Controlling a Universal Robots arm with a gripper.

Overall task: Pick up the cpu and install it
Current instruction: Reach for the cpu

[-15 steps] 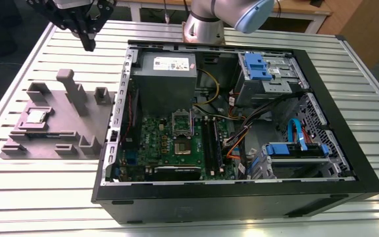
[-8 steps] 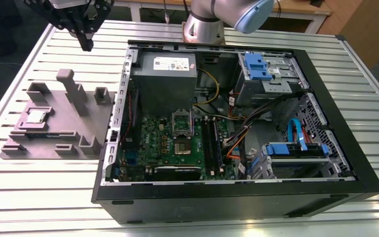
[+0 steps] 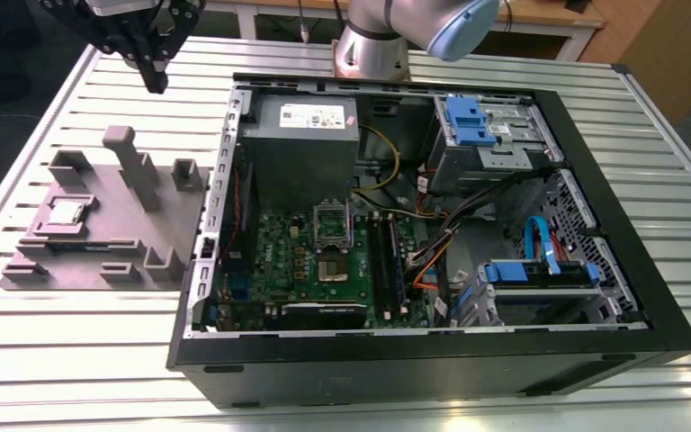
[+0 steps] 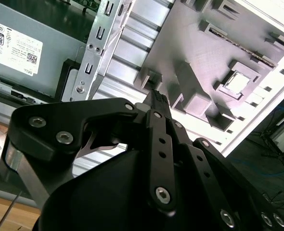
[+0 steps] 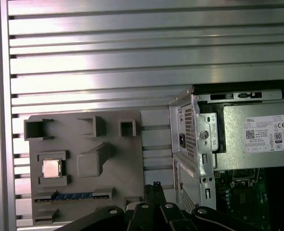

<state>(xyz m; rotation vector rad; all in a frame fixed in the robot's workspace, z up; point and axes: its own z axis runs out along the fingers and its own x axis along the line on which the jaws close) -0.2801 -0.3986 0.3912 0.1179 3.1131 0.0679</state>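
Cpu (image 3: 67,212) sits in a square pocket of the grey holder (image 3: 141,225) on the worktop (image 3: 58,360), left-centre of the exterior view. Gripper (image 3: 154,79) hangs at upper left, well apart from it, fingers pressed together w/ nothing between. Memory stick (image 5: 72,196) lies in a slot just beside the cpu. Open PC case (image 3: 442,360), centre-right, holds motherboard (image 3: 285,252) & power supply (image 3: 303,135).

A: Colour of the bench (image 3: 69,342)?
B: Silver, ribbed in parallel slats; the fixture (image 3: 130,229) is matt grey, the cpu (image 3: 67,212) silvery with a pale rim.
A: And the case (image 3: 442,369)?
B: Black, like the end effector (image 3: 155,83); motherboard (image 3: 321,256) green, drive latches (image 3: 468,121) blue.
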